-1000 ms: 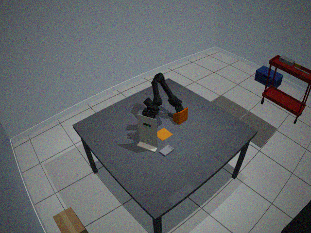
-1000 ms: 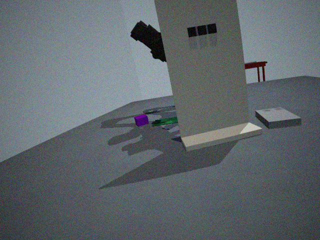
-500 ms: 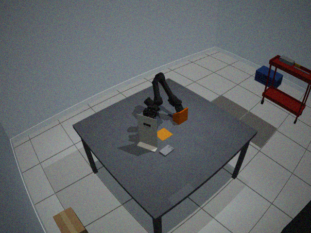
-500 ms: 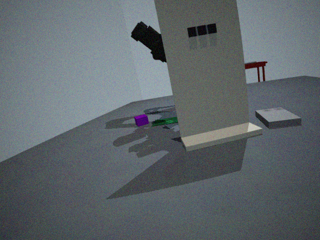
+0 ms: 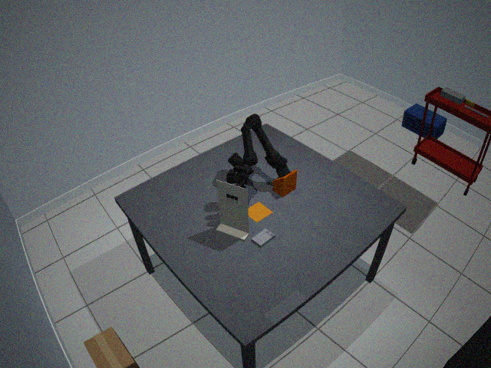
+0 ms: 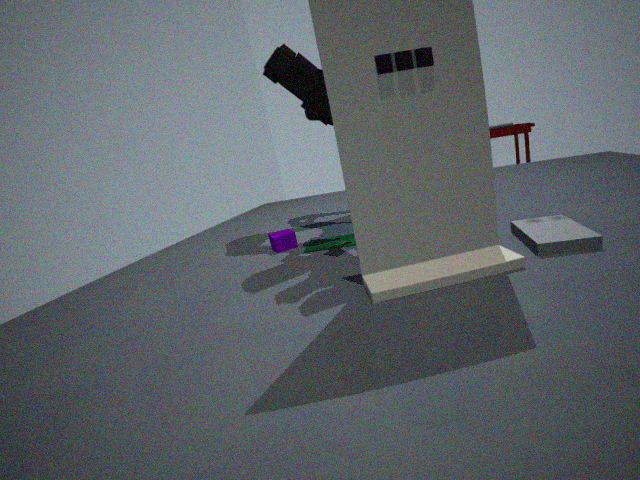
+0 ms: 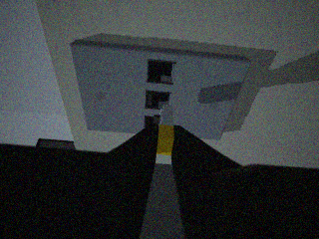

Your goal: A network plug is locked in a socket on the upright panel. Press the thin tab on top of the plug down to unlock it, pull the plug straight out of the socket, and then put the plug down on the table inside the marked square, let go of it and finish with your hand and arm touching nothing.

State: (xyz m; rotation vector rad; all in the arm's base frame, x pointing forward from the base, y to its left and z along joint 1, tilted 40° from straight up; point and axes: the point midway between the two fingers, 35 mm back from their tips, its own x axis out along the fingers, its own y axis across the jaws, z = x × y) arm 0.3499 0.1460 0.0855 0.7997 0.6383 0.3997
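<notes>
My gripper (image 7: pixel 164 131) is shut on the network plug (image 7: pixel 164 145), which shows yellow and white between the dark fingers in the wrist view, with a clear part ahead. The plug seems to be out, in front of the socket block; the block's three dark openings show beyond it, the lowest partly hidden. The upright beige panel (image 5: pixel 232 211) (image 6: pixel 413 160) stands on the table (image 5: pixel 317 233) and hides my fingertips and the plug in the top and exterior views. A flat orange-yellow square (image 5: pixel 259 211), likely the marked one, lies beside the panel.
An orange upright block (image 5: pixel 285 185) stands near the arm's base. A purple cube (image 6: pixel 283 240) and a flat green object (image 6: pixel 329 243) lie behind the panel. A low grey box (image 5: pixel 263 237) (image 6: pixel 558 229) lies beside the panel foot. A red cart (image 5: pixel 448 159) stands off the table.
</notes>
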